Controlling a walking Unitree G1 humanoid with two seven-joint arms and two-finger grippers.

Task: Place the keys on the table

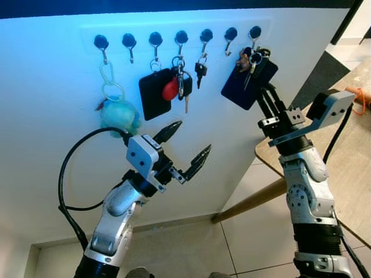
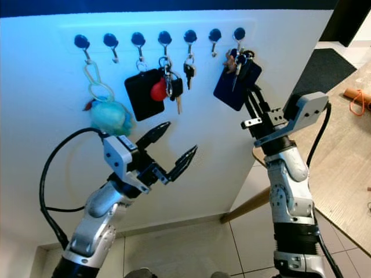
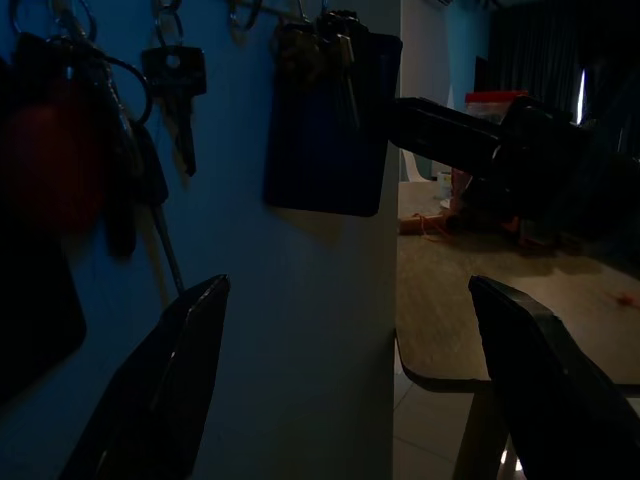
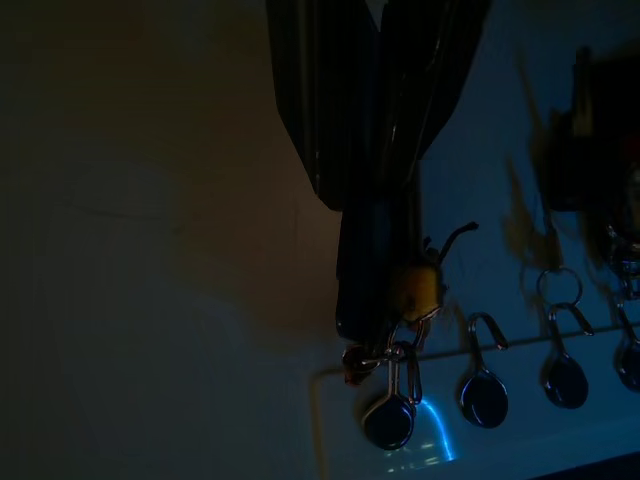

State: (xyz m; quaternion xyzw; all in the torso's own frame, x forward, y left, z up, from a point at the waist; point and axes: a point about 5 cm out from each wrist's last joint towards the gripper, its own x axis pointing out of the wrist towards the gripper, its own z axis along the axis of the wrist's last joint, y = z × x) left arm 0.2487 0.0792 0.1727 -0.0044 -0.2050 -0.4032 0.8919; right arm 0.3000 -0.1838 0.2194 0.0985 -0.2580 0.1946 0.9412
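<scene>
White wall rack (image 1: pixel 174 32): your right gripper (image 1: pixel 262 92) is clamped on the dark-blue-tagged keys (image 1: pixel 249 78), still hooked; lift upward. Left gripper (image 1: pixel 186 145) is spread apart.

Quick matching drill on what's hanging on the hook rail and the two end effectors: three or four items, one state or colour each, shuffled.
Column 1:
1. left end effector
2. right end effector
3. plush keychain
4. second hook

Column 2:
A. teal
B. closed on the dark blue key tag
C. nothing hanging
D. open, holding nothing

Pairs: 1-D, 2-B, 3-A, 4-C
</scene>
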